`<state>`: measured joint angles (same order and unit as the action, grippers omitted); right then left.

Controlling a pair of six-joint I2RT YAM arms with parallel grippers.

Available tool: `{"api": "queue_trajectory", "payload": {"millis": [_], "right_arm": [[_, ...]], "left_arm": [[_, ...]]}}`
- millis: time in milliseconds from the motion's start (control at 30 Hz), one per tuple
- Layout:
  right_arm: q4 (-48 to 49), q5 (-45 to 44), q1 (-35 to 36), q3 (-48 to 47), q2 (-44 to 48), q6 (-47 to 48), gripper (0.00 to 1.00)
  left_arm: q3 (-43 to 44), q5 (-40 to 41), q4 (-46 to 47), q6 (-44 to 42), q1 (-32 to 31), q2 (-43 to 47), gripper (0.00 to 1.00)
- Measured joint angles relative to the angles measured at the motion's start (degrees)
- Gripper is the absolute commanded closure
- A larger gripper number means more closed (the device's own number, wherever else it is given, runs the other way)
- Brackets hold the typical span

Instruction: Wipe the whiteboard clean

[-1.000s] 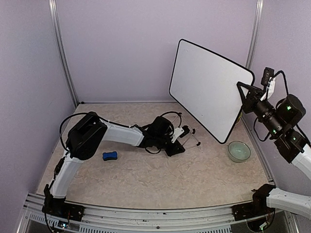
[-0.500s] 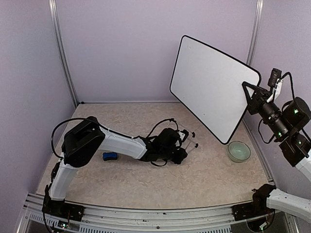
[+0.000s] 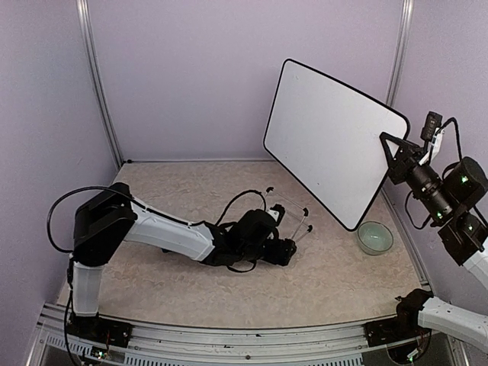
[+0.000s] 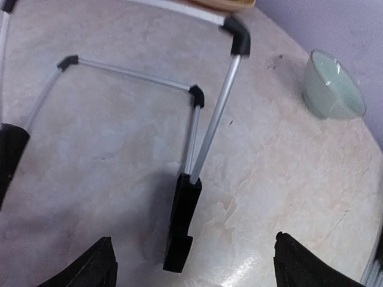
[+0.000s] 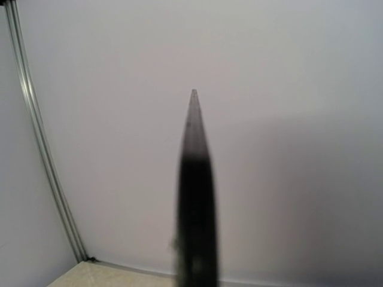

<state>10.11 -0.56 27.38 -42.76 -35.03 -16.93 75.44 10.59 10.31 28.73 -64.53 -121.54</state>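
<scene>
The whiteboard [image 3: 332, 137], white with a thin black frame and no writing showing, hangs tilted in the air at the right. My right gripper [image 3: 386, 143] is shut on its right edge. In the right wrist view the whiteboard [image 5: 196, 203] appears edge-on as a dark blurred blade. Low over the table's middle, my left gripper [image 3: 287, 248] is open. Its black fingertips [image 4: 99, 266] stand wide apart on either side of the black foot [image 4: 181, 224] of a thin wire stand [image 3: 293, 216] lying on the table, without touching it.
A pale green bowl [image 3: 375, 237] sits on the table under the board's lower corner, and the bowl [image 4: 331, 86] also shows in the left wrist view. The left arm [image 3: 164, 232] stretches low across the table's middle. Purple walls close in the back and sides.
My left gripper has opened and let go of the wire stand, and the arm has risen slightly. The blue eraser is now hidden behind that arm. The board barely moved.
</scene>
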Motion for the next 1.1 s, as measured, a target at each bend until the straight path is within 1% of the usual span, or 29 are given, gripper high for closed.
{"api": "queue_trajectory", "payload": {"millis": [100, 300, 467, 533, 667, 767, 933, 1100], "right_arm": [[0.3, 1.2, 0.0, 1.0, -0.1, -1.1, 1.0], [4.2, 4.3, 0.0, 4.3, -1.8, -4.2, 1.0], [7.8, 6.4, 0.0, 8.1, -3.9, -6.6, 1.0], [8.5, 6.8, 0.0, 9.6, -4.4, -7.7, 1.0], [9.3, 7.2, 0.0, 12.5, -4.6, -9.3, 1.0], [9.5, 7.3, 0.0, 14.1, -4.6, -10.3, 1.0], [11.0, 7.4, 0.0, 16.6, -4.4, -11.6, 1.0], [11.5, 7.5, 0.0, 17.7, -4.0, -12.7, 1.0]], "left_arm": [[-4.5, 1.6, 2.1, -0.5, 0.1, 8.2, 0.02], [-11.9, 5.7, 7.5, -1.2, 0.2, 25.2, 0.01], [-21.8, 10.8, 7.6, -0.7, 0.2, 36.6, 0.01], [-25.7, 12.4, 6.9, 0.0, 0.3, 39.9, 0.01], [-32.4, 15.5, 4.7, 1.7, 0.5, 45.6, 0.01], [-34.9, 17.4, 3.2, 2.6, 0.5, 48.9, 0.01], [-35.7, 20.0, 2.2, 3.4, 0.5, 52.0, 0.01], [-35.7, 21.0, 2.1, 3.5, 0.5, 52.4, 0.01]]}}
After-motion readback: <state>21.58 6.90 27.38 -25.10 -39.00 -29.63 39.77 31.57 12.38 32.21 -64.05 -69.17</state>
